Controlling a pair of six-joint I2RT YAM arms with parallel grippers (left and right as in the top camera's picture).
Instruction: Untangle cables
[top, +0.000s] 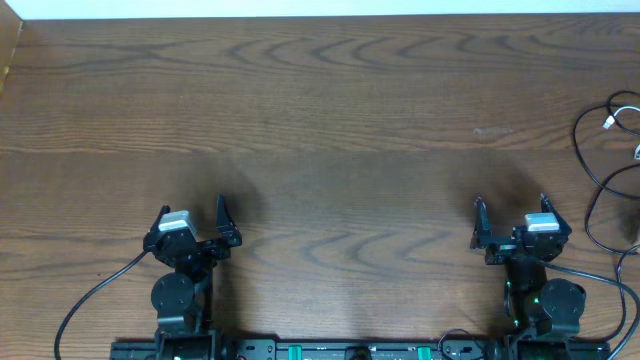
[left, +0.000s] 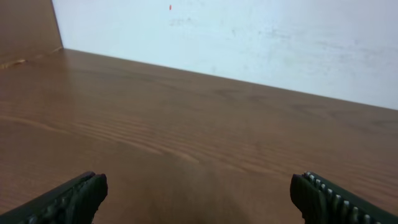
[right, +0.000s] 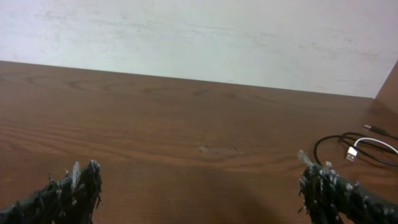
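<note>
The cables lie together at the table's far right edge. The black cable (top: 577, 135) curves in loose loops, and the white cable (top: 622, 112) with its small plug crosses inside them. In the right wrist view the black cable (right: 318, 142) loops around the white cable (right: 373, 142) at the right margin. My right gripper (top: 511, 203) (right: 199, 180) is open near the front, left of the cables, holding nothing. My left gripper (top: 193, 208) (left: 199, 186) is open at the front left over bare wood, far from them.
The wooden table (top: 320, 120) ends at a white wall (right: 199, 31) at the back. A wooden side panel (left: 25, 28) stands at the left. Thick black arm wires (top: 85, 305) (top: 600, 275) trail beside both arm bases at the front edge.
</note>
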